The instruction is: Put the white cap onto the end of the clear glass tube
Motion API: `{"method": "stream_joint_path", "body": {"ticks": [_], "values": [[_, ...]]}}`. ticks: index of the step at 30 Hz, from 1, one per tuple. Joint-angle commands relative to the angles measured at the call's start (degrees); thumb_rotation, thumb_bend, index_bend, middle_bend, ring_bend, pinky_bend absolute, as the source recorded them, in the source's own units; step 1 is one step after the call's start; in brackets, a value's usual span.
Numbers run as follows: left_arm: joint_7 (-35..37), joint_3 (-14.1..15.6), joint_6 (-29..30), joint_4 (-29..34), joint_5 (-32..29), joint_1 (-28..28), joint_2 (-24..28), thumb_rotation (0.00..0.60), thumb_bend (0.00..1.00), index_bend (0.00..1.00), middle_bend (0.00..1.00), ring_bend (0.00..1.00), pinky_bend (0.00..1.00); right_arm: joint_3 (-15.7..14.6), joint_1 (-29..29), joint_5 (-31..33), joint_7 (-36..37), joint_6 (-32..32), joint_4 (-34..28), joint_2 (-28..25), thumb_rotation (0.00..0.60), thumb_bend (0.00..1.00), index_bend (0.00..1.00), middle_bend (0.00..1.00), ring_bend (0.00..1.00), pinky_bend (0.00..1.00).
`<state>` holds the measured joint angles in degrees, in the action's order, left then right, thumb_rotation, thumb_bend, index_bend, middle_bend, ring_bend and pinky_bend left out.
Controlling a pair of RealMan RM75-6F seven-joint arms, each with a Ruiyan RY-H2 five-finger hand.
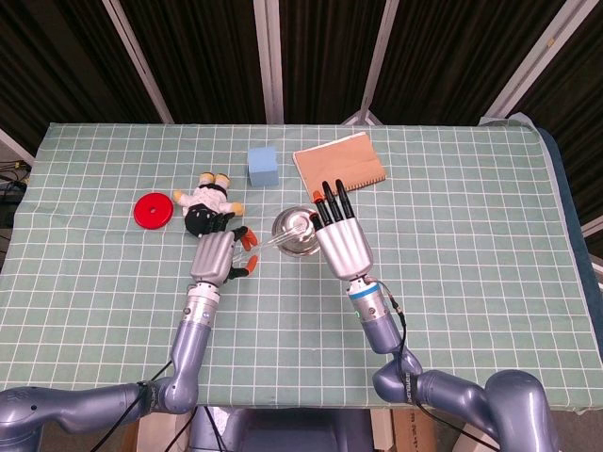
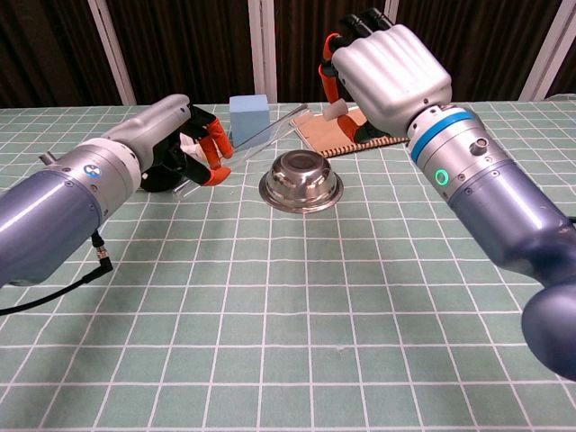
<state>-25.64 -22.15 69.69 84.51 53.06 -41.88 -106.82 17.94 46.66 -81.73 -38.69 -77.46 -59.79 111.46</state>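
Tube (image 2: 268,129) sits pinched in your left robot hand (image 1: 215,255), slanting up over the steel bowl (image 2: 301,181); your right robot hand (image 2: 389,70) pinches the white cap (image 2: 336,110) just beside its far tip, above the tabletop (image 2: 297,297)

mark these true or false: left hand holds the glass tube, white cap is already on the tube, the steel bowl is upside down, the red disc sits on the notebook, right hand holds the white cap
1. The left hand holds the clear glass tube. True.
2. The white cap is already on the tube. False: the cap is still apart from the tube's free end, to its right in the chest view.
3. The steel bowl is upside down. False: the head view shows its open side up.
4. The red disc sits on the notebook. False: it lies on the tablecloth at the far left, beyond the doll.
5. The right hand holds the white cap. True: it is pinched in the fingertips.
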Motion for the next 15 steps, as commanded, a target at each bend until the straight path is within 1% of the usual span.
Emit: {"method": "stream_joint_path", "body": {"ticks": [1, 8, 15], "values": [[0.01, 0.16, -0.05, 0.07, -0.02, -0.04, 0.09, 0.6, 0.74, 0.54, 0.56, 0.1, 0.0, 0.08, 0.1, 0.16, 0.04, -0.07, 0.4, 0.23, 0.6, 0.46, 0.56, 0.23, 0.05, 0.0], [-0.33, 0.9, 0.04, 0.31, -0.35, -0.04, -0.07, 0.6, 0.74, 0.54, 0.56, 0.1, 0.0, 0.37, 0.24, 0.17, -0.08, -0.53, 0.12, -0.05, 0.6, 0.46, 0.56, 0.23, 0.05, 0.0], [-0.38, 0.92, 0.61, 0.77, -0.35, -0.11, -0.34, 0.6, 0.74, 0.54, 0.56, 0.1, 0.0, 0.32, 0.02, 0.42, -0.41, -0.64, -0.94, -0.54, 0.6, 0.46, 0.56, 0.23, 0.05, 0.0]]}}
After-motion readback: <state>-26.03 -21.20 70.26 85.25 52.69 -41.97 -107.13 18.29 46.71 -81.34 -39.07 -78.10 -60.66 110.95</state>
